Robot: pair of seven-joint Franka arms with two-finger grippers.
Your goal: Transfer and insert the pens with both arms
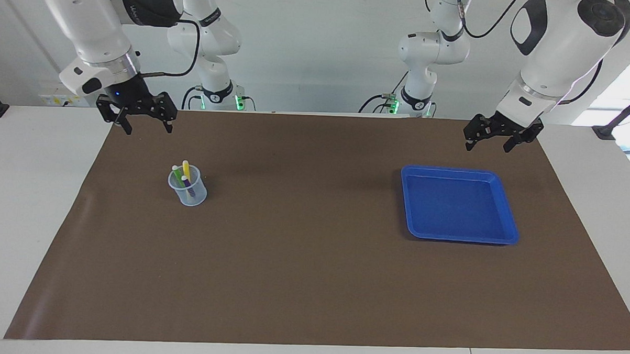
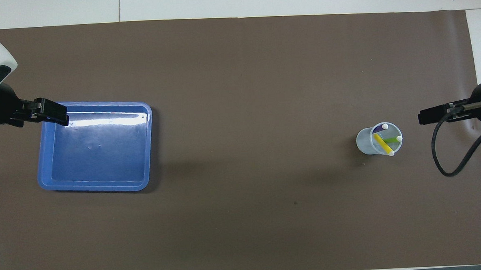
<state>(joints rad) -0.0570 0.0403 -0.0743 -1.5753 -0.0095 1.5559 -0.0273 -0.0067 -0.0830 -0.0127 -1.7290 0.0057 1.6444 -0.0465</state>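
Three pens, yellow (image 1: 186,168), purple (image 1: 188,185) and green (image 1: 178,176), stand slanted in a small clear cup (image 1: 188,193) toward the right arm's end of the table. From overhead the yellow pen (image 2: 383,143), the purple pen (image 2: 380,127) and the green pen (image 2: 391,139) cross inside the cup (image 2: 364,141). My right gripper (image 1: 145,128) hangs open and empty in the air, off the cup toward the mat's corner (image 2: 428,116). Over the blue tray's corner my left gripper (image 1: 488,146) is open and empty too (image 2: 55,114).
A blue tray (image 1: 454,171) with nothing in it lies toward the left arm's end (image 2: 101,103). A brown mat (image 1: 312,261) covers the table. The white bases of my two arms (image 1: 216,89) (image 1: 417,91) stand at the robots' edge of the table.
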